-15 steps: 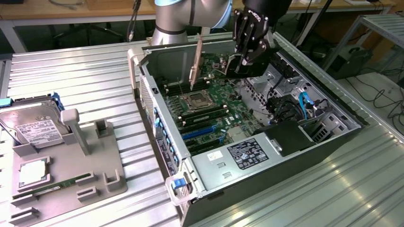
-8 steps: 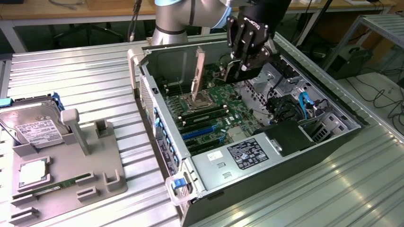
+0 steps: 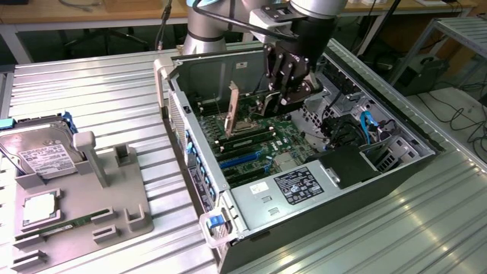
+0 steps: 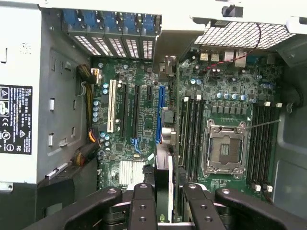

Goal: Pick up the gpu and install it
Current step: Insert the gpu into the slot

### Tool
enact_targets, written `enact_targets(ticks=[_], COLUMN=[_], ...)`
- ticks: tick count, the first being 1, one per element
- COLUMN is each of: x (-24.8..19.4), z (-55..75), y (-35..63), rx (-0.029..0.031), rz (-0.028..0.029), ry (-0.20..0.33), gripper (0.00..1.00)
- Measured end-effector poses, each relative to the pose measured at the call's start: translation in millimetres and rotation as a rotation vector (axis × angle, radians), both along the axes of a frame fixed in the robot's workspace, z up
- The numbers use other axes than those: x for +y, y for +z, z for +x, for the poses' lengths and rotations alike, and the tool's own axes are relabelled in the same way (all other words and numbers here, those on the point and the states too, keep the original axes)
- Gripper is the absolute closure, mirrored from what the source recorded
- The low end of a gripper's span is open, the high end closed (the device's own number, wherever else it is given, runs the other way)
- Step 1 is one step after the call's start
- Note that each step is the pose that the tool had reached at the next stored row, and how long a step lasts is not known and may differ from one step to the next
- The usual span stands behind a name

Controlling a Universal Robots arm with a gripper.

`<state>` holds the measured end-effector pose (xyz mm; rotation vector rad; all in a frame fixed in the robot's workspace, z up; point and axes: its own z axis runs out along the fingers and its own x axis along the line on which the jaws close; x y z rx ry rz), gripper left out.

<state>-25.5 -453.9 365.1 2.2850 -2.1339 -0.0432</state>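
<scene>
Gripper: the gripper (image 3: 288,94) hangs inside the open computer case (image 3: 403,171), its fingers (image 4: 143,203) partly closed on the gpu (image 3: 252,98), which it carries upright.

Gpu position: in the exterior view the card stands above the motherboard (image 3: 263,145), its silver bracket (image 3: 234,98) towards the case's rear wall; in the wrist view it appears edge-on as a dark strip (image 4: 163,191) between the fingers, roughly in line with the blue expansion slot (image 4: 159,112).

Seating: the card looks to be above the slot and not yet pressed in, though how much gap remains I cannot judge from these angles.

Risk, misalignment: if the card's edge sits slightly to one side of the blue slot, pushing down could jam it against the slot wall or the neighbouring black slots (image 4: 129,110).

Risk, bracket: the bracket has to drop into the rear slot openings (image 4: 120,45); catching on the frame there would tilt the card.

Risk, grip: held by a thin edge, the board may pivot or slip between the fingers under insertion force.

Risk, neighbours: the memory sticks (image 4: 191,136) and the CPU socket (image 4: 225,146) lie close by (the socket is uncovered), so a sideways skid could strike them.

Elsewhere: a grey parts holder (image 3: 84,217) with a hard drive (image 3: 42,148) rests well apart from the case.
</scene>
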Motion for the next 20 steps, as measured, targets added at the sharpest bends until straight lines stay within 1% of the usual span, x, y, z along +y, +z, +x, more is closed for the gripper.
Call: enact_targets(ticks=[10, 11, 12, 14, 16, 18, 19, 20], x=[0.0, 0.0, 0.0, 0.0, -1.0, -1.1, -1.1, -1.1], z=[-0.9, -1.5, -2.7, -3.9, -4.7, -4.7, -4.7, -4.7], y=[-4.7, -5.4, -6.4, -8.0, -10.0, -13.2, -14.6, -15.5], rx=[-0.0010, -0.0018, -0.0050, -0.0067, -0.0072, -0.0073, -0.0072, -0.0072], rz=[0.0003, 0.0004, 0.0004, 0.0004, 0.0026, 0.0033, 0.0007, -0.0044], ry=[0.000, 0.000, 0.000, 0.000, 0.000, 0.000, 0.000, 0.000], gripper=[0.73, 0.73, 0.73, 0.73, 0.73, 0.73, 0.73, 0.73])
